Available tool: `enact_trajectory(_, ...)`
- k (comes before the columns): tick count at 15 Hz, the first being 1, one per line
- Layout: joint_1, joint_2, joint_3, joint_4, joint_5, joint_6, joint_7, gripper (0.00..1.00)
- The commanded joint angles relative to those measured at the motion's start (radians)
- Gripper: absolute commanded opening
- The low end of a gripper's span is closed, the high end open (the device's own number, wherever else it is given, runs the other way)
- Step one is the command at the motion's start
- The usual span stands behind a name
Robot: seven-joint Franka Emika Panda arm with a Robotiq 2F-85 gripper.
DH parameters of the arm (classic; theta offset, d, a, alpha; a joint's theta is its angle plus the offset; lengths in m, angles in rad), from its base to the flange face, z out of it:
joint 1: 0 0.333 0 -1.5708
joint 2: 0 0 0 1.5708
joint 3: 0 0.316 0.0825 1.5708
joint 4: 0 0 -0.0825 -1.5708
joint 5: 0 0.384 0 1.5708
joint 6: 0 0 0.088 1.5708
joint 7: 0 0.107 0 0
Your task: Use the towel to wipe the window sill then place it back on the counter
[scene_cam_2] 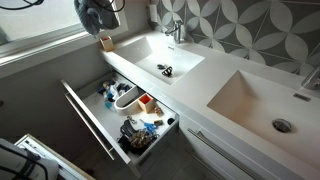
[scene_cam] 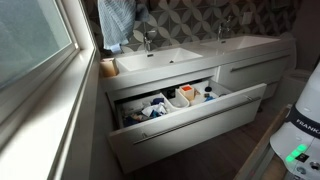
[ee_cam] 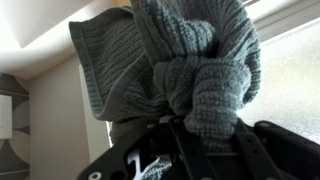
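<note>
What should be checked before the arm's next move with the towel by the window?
1. Towel held in the gripper: ok, bunched in its grasp in the wrist view.
2. Towel touching the window sill: cannot tell; it hangs near the sill's end in both exterior views.
3. Sill free of things: ok on the part that shows.
4. Cup out of the way: not ok, it stands on the counter corner under the towel.
5. Drawer shut: not ok, it is open and full.
6. Bare counter for setting the towel down: ok, beside the sink.
</note>
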Motion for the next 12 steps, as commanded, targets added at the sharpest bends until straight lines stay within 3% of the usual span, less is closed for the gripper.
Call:
enact_trajectory(1, 0.067, 0.076, 0.002, 0.096, -0.09, 0.002, 0.028, 0.07)
enact_trajectory(6, 0.14, 0.183, 0.035, 0.204, -0.209, 0.083, 0.035, 0.07)
enact_trajectory(12, 0.186, 0.33, 0.082, 0.31, -0.344, 0.298, 0.05, 0.07)
